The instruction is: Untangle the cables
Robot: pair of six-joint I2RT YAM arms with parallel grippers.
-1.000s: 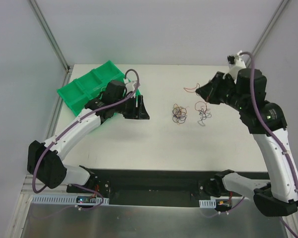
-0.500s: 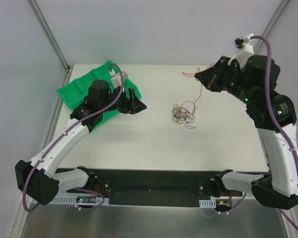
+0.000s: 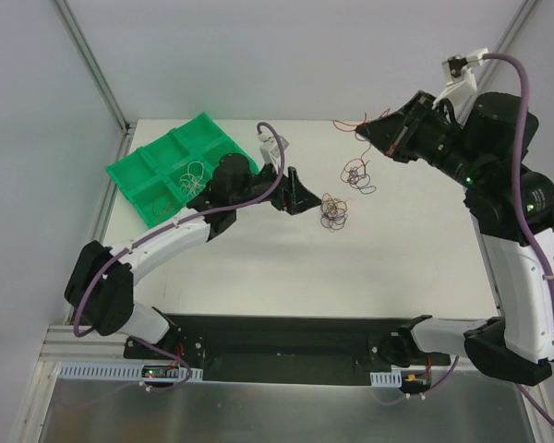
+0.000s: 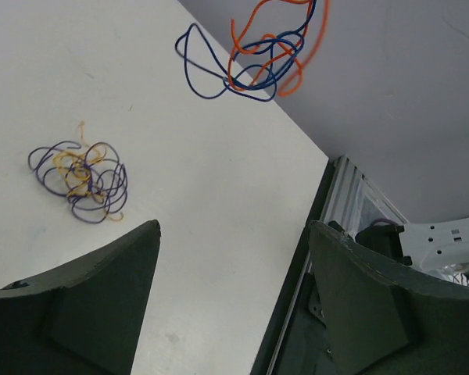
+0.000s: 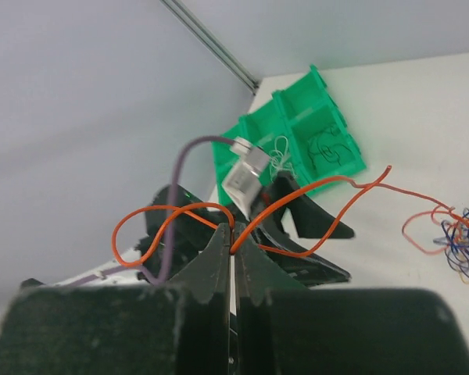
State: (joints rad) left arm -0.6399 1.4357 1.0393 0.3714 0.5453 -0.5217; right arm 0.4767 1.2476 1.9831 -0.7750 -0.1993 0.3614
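Note:
My right gripper (image 3: 369, 136) is raised over the far table edge, shut on an orange wire (image 5: 329, 180) pinched at its tips (image 5: 234, 232). A small blue-and-orange clump (image 3: 355, 173) hangs from that wire above the table; it also shows in the left wrist view (image 4: 258, 55). A second clump of purple and yellow wire (image 3: 332, 211) lies on the table, seen in the left wrist view (image 4: 82, 180) ahead and left of my left gripper. My left gripper (image 3: 303, 196) is open and empty (image 4: 234, 228), just left of this clump.
A green compartment tray (image 3: 143, 175) stands at the back left with thin wires (image 3: 192, 175) in its compartments; it also shows in the right wrist view (image 5: 297, 117). The table's right edge and frame rail (image 4: 328, 226) lie near my left gripper's view.
My left gripper swung right from the tray to beside the table clump. My right gripper rose with the orange wire, lifting the blue-and-orange clump off the table and away from the other clump.

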